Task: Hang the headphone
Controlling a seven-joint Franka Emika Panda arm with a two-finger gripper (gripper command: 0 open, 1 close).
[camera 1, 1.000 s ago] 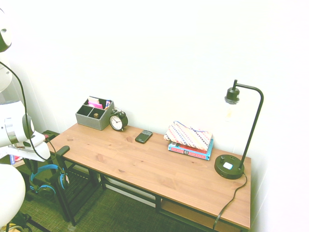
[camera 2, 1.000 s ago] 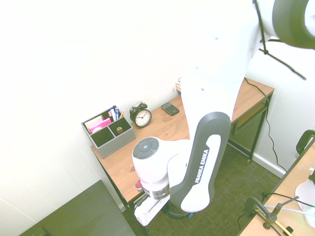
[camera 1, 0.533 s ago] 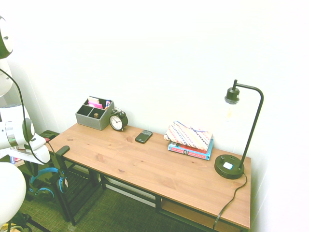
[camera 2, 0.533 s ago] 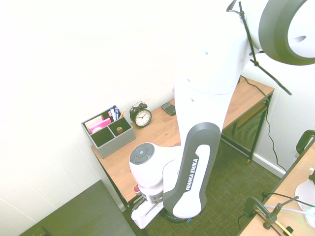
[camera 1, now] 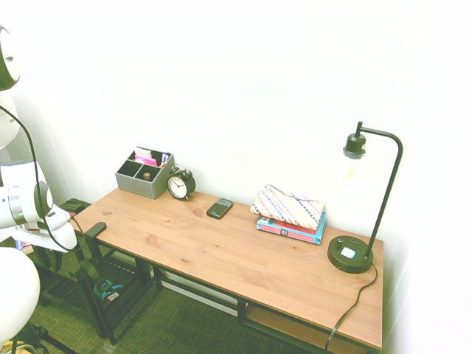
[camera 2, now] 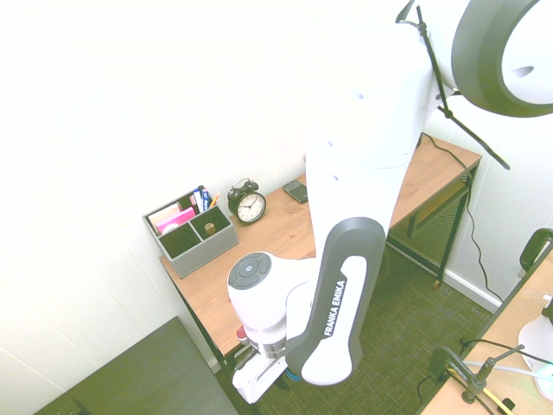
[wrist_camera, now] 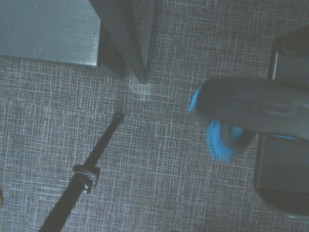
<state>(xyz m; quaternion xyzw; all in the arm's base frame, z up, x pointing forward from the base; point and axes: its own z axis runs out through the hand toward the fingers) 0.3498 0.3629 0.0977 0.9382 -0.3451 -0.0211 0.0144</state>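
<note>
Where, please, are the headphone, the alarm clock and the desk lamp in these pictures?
headphone (wrist_camera: 218, 145), wrist view, on its blurred blue part.
alarm clock (camera 1: 178, 186), first exterior view, on its white face.
desk lamp (camera 1: 349, 255), first exterior view, on its round black base.

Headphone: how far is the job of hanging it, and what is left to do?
Done: nothing sure yet. The headphone shows as a blurred blue shape under a dark bar in the wrist view. In hand: the hand is low at the end of the desk; it is opening and no longer holds the headphone. Left: check that it hangs, then probably pull away.
</note>
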